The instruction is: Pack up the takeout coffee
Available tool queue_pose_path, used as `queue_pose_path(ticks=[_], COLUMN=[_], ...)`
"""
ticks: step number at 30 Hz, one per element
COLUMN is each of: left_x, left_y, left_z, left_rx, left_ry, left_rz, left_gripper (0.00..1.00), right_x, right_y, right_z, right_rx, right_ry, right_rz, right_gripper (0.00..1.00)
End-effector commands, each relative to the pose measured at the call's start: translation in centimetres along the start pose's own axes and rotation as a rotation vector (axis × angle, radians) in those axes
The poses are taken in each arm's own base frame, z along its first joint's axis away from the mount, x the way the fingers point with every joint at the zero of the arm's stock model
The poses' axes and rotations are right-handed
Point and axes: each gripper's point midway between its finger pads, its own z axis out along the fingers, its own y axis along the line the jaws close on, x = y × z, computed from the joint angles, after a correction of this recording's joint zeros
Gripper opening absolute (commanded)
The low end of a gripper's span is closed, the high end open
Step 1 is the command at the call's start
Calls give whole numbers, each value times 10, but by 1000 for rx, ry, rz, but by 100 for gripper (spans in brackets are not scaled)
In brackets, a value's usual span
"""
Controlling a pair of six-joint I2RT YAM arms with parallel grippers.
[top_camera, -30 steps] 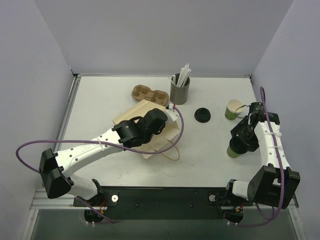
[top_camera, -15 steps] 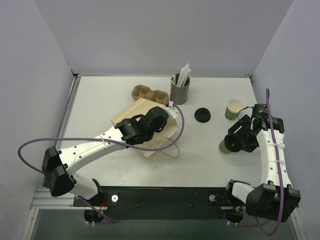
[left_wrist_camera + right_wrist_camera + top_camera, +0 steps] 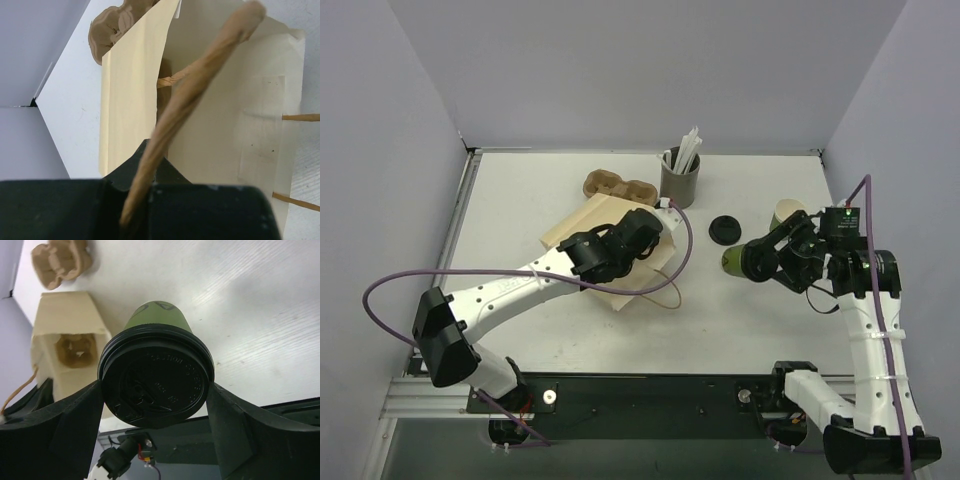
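Observation:
The takeout coffee, a green cup [image 3: 730, 262] with a black lid [image 3: 156, 382], is clamped at the lid rim in my right gripper [image 3: 156, 386]. It is held above the table, tipped on its side, base pointing left. My right gripper [image 3: 758, 260] is right of centre. The tan paper bag [image 3: 632, 288] lies mid-table with its mouth [image 3: 75, 347] facing the cup. My left gripper [image 3: 147, 182] is shut on the bag's brown twisted handle [image 3: 200, 85] and holds it up; in the top view my left gripper [image 3: 642, 228] sits over the bag.
A second green cup [image 3: 786, 216], without a lid, stands behind my right arm. A loose black lid [image 3: 724, 229] lies between it and the bag. A grey cup of white straws [image 3: 680, 178] and a brown pulp carrier [image 3: 618, 187] are at the back. A brown shape shows inside the bag [image 3: 76, 351].
My right arm has lifted the lidded cup from the front right and carried it left toward the bag, tipping it onto its side. My left gripper shifted slightly with the handle.

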Motion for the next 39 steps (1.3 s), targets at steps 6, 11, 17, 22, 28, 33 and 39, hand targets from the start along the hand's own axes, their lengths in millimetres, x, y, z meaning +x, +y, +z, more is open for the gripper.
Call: queue_pose_path(ticks=[6, 11, 17, 22, 28, 33, 39], left_x=[-26, -34, -38, -44, -47, -48, -56], left_y=[17, 21, 23, 27, 31, 37, 39], left_z=[1, 3, 5, 3, 3, 3, 1], left_rx=[-50, -67, -75, -85, -94, -100, -80], left_ry=[-30, -16, 12, -2, -12, -31, -72], left_rz=[-68, -102, -155, -192, -223, -267, -303], left_gripper=[0, 0, 0, 0, 0, 0, 0], right_x=[38, 73, 81, 97, 124, 138, 153], right_y=[92, 131, 153, 160, 177, 181, 185], right_z=[-20, -15, 10, 37, 51, 58, 69], right_rx=[-314, -379, -412, -430, -461, -458, -470], right_ry=[5, 2, -78, -76, -27, 5, 40], right_rz=[75, 24, 49, 66, 51, 54, 71], right_gripper=[60, 60, 60, 60, 60, 60, 59])
